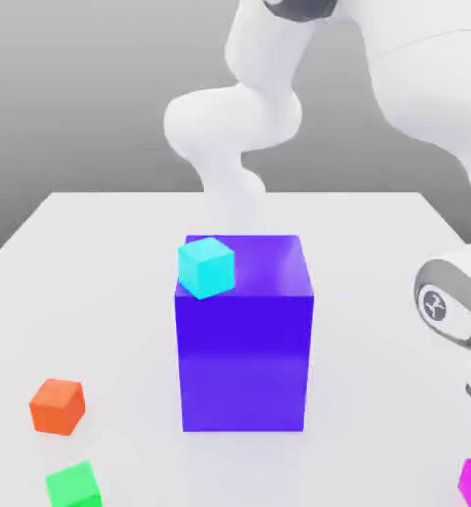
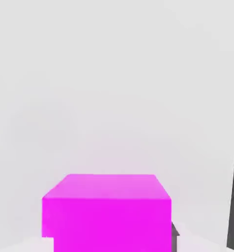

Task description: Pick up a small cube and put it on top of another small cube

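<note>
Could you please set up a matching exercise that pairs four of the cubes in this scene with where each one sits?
Things:
1. cyan cube
2. orange cube
3. green cube
4. magenta cube

Places:
A. bottom corner at the exterior view's right, under the arm's hand
B. on top of the big blue block
C. bottom edge at the exterior view's left
D. on the table, just above the green one in the picture

Pairs: 1-B, 2-D, 3-C, 4-A
</note>
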You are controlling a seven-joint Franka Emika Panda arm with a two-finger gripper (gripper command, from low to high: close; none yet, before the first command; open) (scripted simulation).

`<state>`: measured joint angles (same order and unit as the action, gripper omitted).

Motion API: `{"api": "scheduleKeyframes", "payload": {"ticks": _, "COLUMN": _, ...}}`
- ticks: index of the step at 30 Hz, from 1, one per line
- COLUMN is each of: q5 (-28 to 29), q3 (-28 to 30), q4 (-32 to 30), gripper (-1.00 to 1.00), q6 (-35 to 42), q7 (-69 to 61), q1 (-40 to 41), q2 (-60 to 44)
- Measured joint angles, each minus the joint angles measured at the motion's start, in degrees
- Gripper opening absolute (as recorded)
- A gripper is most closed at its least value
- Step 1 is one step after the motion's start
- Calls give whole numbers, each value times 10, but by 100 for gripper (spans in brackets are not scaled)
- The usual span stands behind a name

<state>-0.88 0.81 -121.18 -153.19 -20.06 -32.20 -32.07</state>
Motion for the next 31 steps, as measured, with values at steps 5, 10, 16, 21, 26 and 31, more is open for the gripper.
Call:
{"api": "scheduleKeyframes", "payload": {"ticks": 5, "q5": -9, "q3": 22, "q4": -25, "gripper": -100, "q6": 52, "q7": -30, "q1": 39, "q2": 75}}
{"api": "scheduleKeyframes", "payload": {"ticks": 10, "q5": -27, "q3": 67, "q4": -53, "gripper": -100, "q6": 61, "q7": -94, "q1": 124, "q2": 110}}
{"api": "scheduleKeyframes", "payload": {"ticks": 16, "q5": -51, "q3": 126, "q4": -94, "gripper": -100, "q6": 66, "q7": -172, "q1": 221, "q2": 152}}
{"api": "scheduleKeyframes", "payload": {"ticks": 21, "q5": -111, "q3": 149, "q4": -95, "gripper": 100, "q6": 21, "q7": -268, "q1": 328, "q2": 102}}
{"api": "scheduleKeyframes", "payload": {"ticks": 26, "q5": -111, "q3": 149, "q4": -95, "gripper": 100, "q6": 21, "q7": -268, "q1": 328, "q2": 102}}
{"api": "scheduleKeyframes", "payload": {"ticks": 31, "q5": -92, "q3": 168, "q4": -94, "gripper": 100, "q6": 56, "q7": -265, "q1": 338, "q2": 140}}
